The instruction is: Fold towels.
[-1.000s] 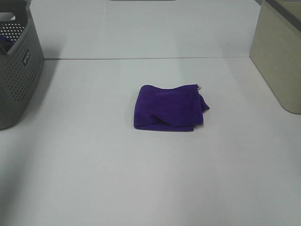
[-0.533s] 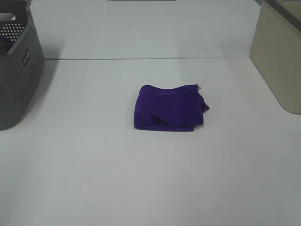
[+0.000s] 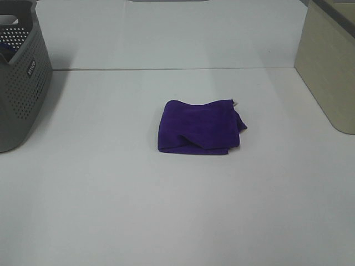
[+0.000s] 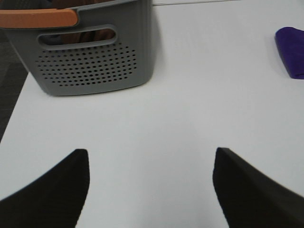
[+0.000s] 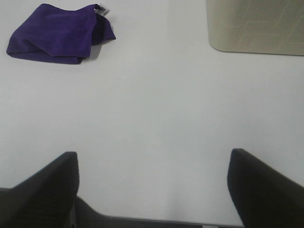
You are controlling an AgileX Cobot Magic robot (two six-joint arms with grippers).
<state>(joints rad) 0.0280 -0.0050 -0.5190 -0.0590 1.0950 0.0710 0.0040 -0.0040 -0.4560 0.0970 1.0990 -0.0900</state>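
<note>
The towel point(image 3: 199, 128) lies alone near the middle of the white surface point(image 3: 166, 210), already doubled into a compact, slightly rumpled packet. My left end effector point(image 4: 149, 190) hangs well to the left of it, near the grey perforated basket point(image 4: 95, 61), with its 2 fingers spread apart and nothing between them. My right end effector point(image 5: 152, 190) hangs well to the near right of the towel point(image 5: 57, 33), fingers likewise apart and empty, with the beige bin point(image 5: 256, 23) on the far right.

I judge the fold to be largely made, with only tidying or 1 more fold possibly left. To do that well I should bring both end effectors in from their own sides, take 2 corners of the same edge and not a bunched middle layer, lift only enough to clear the surface, and lay the edge over evenly so the loose flap on the right does not drag out.

The packet's long axis runs left to right, its short axis near to far. The small white tag point(image 3: 235, 102) sits at the far right corner, and the near edge shows a raised crease.
</note>
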